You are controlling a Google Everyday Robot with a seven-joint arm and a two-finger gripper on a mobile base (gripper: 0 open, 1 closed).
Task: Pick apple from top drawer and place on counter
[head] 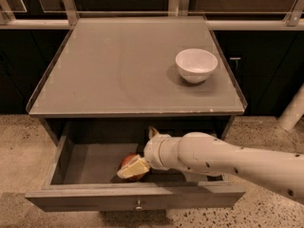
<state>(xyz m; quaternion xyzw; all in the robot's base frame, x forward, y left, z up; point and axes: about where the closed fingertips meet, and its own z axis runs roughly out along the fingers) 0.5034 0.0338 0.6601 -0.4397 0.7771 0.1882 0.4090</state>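
The top drawer (71,194) stands pulled open below the counter (118,70), with its small metal knob (138,206) at the front centre. The red-orange apple (128,159) lies on the drawer floor near the middle front. My gripper (134,168) reaches down into the drawer from the right and sits right against the apple, covering its front and right side. The pale arm (223,158) crosses the drawer's right half. The apple rests low in the drawer, not lifted.
A white bowl (196,64) stands on the counter at the right. A railing with metal posts (69,4) runs behind the counter. Speckled floor (19,146) lies on both sides. A pale post (293,110) stands at the right.
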